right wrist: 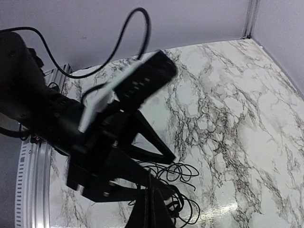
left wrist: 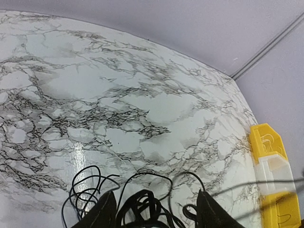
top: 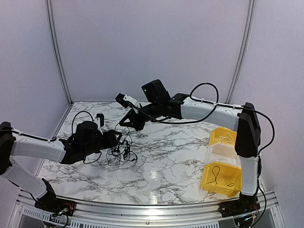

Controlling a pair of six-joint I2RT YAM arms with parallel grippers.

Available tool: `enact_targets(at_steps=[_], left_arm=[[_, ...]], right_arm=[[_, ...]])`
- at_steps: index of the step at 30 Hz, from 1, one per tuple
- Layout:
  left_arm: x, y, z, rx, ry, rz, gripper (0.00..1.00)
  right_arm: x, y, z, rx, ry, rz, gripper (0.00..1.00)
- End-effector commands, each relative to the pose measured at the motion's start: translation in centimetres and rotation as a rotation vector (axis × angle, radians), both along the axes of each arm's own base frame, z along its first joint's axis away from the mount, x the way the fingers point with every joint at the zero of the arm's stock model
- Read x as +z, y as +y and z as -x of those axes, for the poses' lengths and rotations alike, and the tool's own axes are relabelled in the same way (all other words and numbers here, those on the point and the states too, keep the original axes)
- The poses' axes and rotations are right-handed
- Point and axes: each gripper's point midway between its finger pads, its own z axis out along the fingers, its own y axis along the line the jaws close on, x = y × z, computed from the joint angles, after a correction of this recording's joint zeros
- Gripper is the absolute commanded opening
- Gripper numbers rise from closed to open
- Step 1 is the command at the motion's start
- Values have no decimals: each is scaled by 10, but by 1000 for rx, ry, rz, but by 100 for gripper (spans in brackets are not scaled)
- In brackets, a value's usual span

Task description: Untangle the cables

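Observation:
The cables [top: 121, 150] lie as a small black wiry bundle on the marble table, left of centre. My left gripper [top: 115, 139] is low at the bundle's left side. In the left wrist view it [left wrist: 156, 192] is open, with black loops [left wrist: 142, 204] between its two fingers. My right gripper [top: 125, 123] hangs just above and behind the bundle. In the right wrist view its fingers [right wrist: 151, 190] are pressed together, and one thin black strand seems pinched at their tip. Cable loops [right wrist: 190, 172] lie beyond them, next to the left gripper's open fingers [right wrist: 152, 142].
Yellow bins [top: 221, 183] with a clear one between them stand at the right table edge, with a cable in the near one. They also show in the left wrist view [left wrist: 270, 190]. Booth walls close the back and sides. A metal rail [top: 142, 209] runs along the front.

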Motion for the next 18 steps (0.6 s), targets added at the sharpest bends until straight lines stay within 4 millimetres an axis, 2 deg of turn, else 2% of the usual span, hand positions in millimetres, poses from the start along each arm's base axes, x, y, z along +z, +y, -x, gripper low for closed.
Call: enact_targets(at_steps=[1, 4, 7, 12, 16, 18], left_arm=[[-10, -16, -37, 101, -3, 34, 58], [-37, -21, -45, 131, 43, 30, 57], [-62, -17, -46, 161, 81, 11, 55], [-91, -10, -44, 195, 139, -13, 54], [-103, -10, -42, 201, 180, 1, 52], [-104, -9, -42, 200, 182, -1, 52]], right_arm=[[53, 2, 32, 116, -13, -119, 0], [92, -9, 50, 184, -62, -182, 0], [139, -22, 71, 268, -113, -249, 0], [210, -51, 97, 394, -133, -370, 0], [248, -75, 101, 422, -162, -428, 0], [257, -84, 97, 408, -191, -434, 0]])
